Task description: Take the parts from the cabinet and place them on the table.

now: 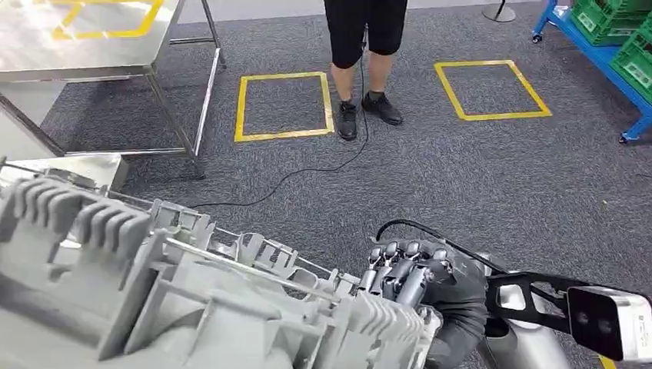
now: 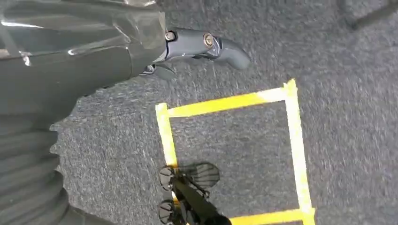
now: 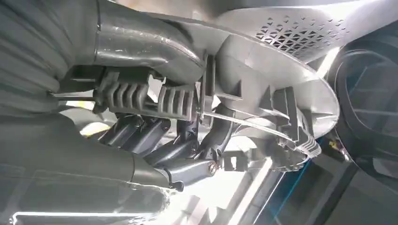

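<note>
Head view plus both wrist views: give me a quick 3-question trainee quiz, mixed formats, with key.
1. True or false: the right hand grips the large grey ribbed part.
2. Multiple choice: the person stands (A) inside the left yellow floor square, (B) between the two yellow squares, (C) on the steel table.
3. Fill in: the blue rack holds ___ crates.

Key: 1 true; 2 B; 3 green.
</note>
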Robot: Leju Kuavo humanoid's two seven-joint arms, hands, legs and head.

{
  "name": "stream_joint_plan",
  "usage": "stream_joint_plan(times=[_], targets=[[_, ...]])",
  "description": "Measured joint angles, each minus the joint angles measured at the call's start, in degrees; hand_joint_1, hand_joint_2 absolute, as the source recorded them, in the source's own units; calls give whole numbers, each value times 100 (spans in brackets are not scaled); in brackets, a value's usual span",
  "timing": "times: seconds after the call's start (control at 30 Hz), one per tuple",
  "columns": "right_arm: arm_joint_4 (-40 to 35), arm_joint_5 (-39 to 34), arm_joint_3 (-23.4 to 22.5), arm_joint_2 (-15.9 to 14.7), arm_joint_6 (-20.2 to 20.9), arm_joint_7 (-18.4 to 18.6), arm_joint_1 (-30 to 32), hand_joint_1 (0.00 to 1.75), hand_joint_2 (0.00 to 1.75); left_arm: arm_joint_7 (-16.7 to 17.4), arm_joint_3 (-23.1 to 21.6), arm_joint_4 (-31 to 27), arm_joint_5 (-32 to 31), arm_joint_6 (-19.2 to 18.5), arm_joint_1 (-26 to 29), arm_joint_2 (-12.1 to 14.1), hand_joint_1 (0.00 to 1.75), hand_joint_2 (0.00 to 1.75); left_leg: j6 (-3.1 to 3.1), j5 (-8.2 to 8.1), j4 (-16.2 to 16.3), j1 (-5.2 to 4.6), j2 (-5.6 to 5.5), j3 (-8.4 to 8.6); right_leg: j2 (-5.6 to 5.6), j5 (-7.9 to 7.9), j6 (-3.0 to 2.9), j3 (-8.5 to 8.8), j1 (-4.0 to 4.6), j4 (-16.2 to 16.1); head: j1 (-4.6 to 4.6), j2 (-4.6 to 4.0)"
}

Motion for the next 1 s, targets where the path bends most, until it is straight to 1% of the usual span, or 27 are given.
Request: stream_joint_plan(times=[0.03, 0.07, 0.1, 0.17, 0.2, 0.23, 0.27, 0.3, 0.33, 0.37, 0.4, 0.47, 0.5, 0.53, 0.57, 0.6, 0.63, 0.67, 0.7, 0.73, 0.77, 0.8, 0.83, 0.87, 0.9, 0.93, 1.0], targets=[[-2, 0, -11, 4, 0, 0, 2, 173, 175, 0, -4, -17, -4, 0, 11, -9, 0, 175, 33, 70, -102, 78, -72, 142, 104, -46, 22, -35, -31, 70, 0, 2], [-2, 0, -13, 7, 2, 0, 8, 173, 175, 0, -4, -20, 0, 0, 3, -17, 0, 175, 65, 91, -134, 70, -146, 164, 366, -143, 8, -105, -35, 255, 18, 0], [0, -15, -20, 2, 15, -4, 5, 173, 175, 4, -4, -20, -2, -2, -9, -13, 0, 175, 86, 104, -133, 65, -205, 161, 488, -342, -33, -295, -36, 667, 31, 0], [9, -18, -28, -13, 22, -4, 23, 173, 175, 18, -2, -20, -2, -39, -16, -20, 0, 175, 91, 103, -130, 59, -357, 152, 556, -663, -67, -769, -37, 1587, 48, 0], [9, -17, -28, -13, 33, -4, 35, 173, 175, 35, 0, -17, -4, -55, -15, -20, 0, 175, 91, 103, -128, 58, -445, 151, 560, -704, -40, -924, -36, 1852, 50, 0], [11, -17, -28, -18, 44, -2, 44, 173, 175, 37, 0, -17, -4, -57, -15, -20, 0, 175, 91, 103, -127, 63, -528, 159, 561, -645, -2, -927, -40, 1811, 50, 0], [11, -17, -26, -22, 68, -2, 44, 173, 175, 42, 2, -17, -4, -68, -15, -20, 0, 175, 86, 100, -120, 75, -623, 167, 570, -461, 67, -783, -49, 1462, 52, 0], [11, -17, -22, -22, 90, -2, 43, 173, 175, 44, 2, -17, -7, -72, -15, -20, 0, 175, 74, 93, -106, 86, -710, 174, 604, -237, 133, -552, -68, 960, 52, 0], [9, -17, -17, -26, 101, -2, 43, 173, 175, 46, 2, -17, -9, -74, -15, -20, 0, 175, 43, 73, -70, 97, -791, 171, 715, -14, 188, -284, -102, 387, 52, 0], [11, -17, -11, -28, 103, -2, 38, 173, 175, 46, 4, -20, -9, -79, -15, -15, 0, 175, 8, 52, -26, 92, -849, 124, 941, 69, 192, -176, -139, 90, 66, 0], [7, -20, -2, -28, 109, -2, 44, 173, 175, 50, 2, -26, -15, -81, -15, -4, 0, 175, -29, 24, 31, 65, -912, 90, 871, 103, 86, -143, -126, 76, 59, 0], [7, -22, 9, -28, 111, -2, 44, 173, 175, 50, 11, -33, -20, -83, 17, -4, 0, 175, -67, 46, 6, 96, -981, 56, 789, 107, 5, -146, -71, 95, 55, 0], [7, -22, 20, -26, 114, -2, 39, 173, 175, 50, 13, -33, -22, -85, 33, -2, 0, 175, -86, 40, 11, 105, -1025, 43, 744, 115, -21, -138, -71, 81, 63, 0], [7, -24, 26, -22, 118, -2, 37, 173, 175, 50, 13, -42, -35, -85, 39, 4, 0, 175, -105, 6, 47, 116, -963, 32, 684, 123, -50, -121, -126, 60, 59, 0], [7, -24, 37, -13, 120, -4, 39, 173, 175, 42, 13, -48, -55, -89, 47, -2, 0, 175, -145, -100, 207, 75, -618, -35, 638, 108, -74, -102, -109, 57, 31, 0], [7, -31, 37, -7, 138, -9, 38, 173, 175, 37, 13, -55, -59, -92, 35, 4, 0, 175, -177, -284, 537, 88, -408, -196, 583, 100, -117, -97, -94, 58, -9, 0], [4, -33, 39, -7, 142, -9, 40, 173, 175, 33, 13, -59, -70, -107, 21, 7, 0, 175, -195, -508, 1022, 112, -308, -438, 523, 90, -132, -98, -74, 59, -4, 0], [4, -33, 39, -7, 144, -9, 44, 173, 175, 28, 13, -61, -72, -114, 19, 2, 0, 175, -204, -694, 1506, 123, -277, -687, 446, 82, -145, -103, -61, 60, -4, 0], [4, -31, 42, -7, 151, -9, 47, 173, 175, 26, 13, -61, -100, -118, 21, -6, 0, 175, -210, -769, 1813, 132, -265, -859, 376, 74, -154, -105, -53, 61, -9, 0], [4, -31, 44, -4, 157, -9, 47, 173, 175, 26, 13, -61, -111, -120, 24, -9, 0, 175, -207, -704, 1834, 138, -259, -893, 300, 66, -163, -103, -41, 61, -7, 0], [4, -31, 46, 0, 162, -9, 47, 173, 175, 26, 11, -66, -111, -120, 24, -9, 0, 175, -194, -534, 1582, 139, -250, -783, 235, 58, -171, -99, -30, 61, -9, 0], [4, -31, 46, 9, 166, -9, 46, 173, 175, 22, 13, -74, -111, -120, 25, -7, 0, 175, -170, -291, 1093, 133, -217, -536, 171, 46, -158, -88, -19, 60, -7, 0], [4, -31, 46, 18, 177, -9, 45, 173, 175, 17, 13, -83, -111, -120, 25, -7, 0, 175, -133, -94, 612, 108, -121, -267, 118, 38, -165, -72, -12, 58, -9, 0], [4, -33, 46, 28, 192, -9, 42, 173, 175, 13, 11, -100, -111, -120, 17, -4, 0, 175, -62, -3, 62, 35, 240, 33, 51, 23, -149, -44, -1, 54, -7, 0], [4, -33, 46, 31, 195, -7, 41, 173, 175, 13, 11, -107, -111, -120, 2, 2, 0, 175, -35, -36, 67, 12, 269, 29, -2, 9, -124, -39, 32, 45, 13, 0], [4, -35, 46, 30, 195, -9, 44, 173, 175, 4, 11, -116, -107, -122, -3, -2, 0, 175, -20, -32, 56, -6, 210, 17, -45, -3, -103, -39, 10, 45, -15, 0], [9, -35, 52, 42, 195, -9, 42, 173, 175, 4, 15, -129, -111, -129, 15, 15, 0, 175, 26, -24, 37, -20, 79, 2, -186, -1, -62, 2, -1, 3, -15, 0]])
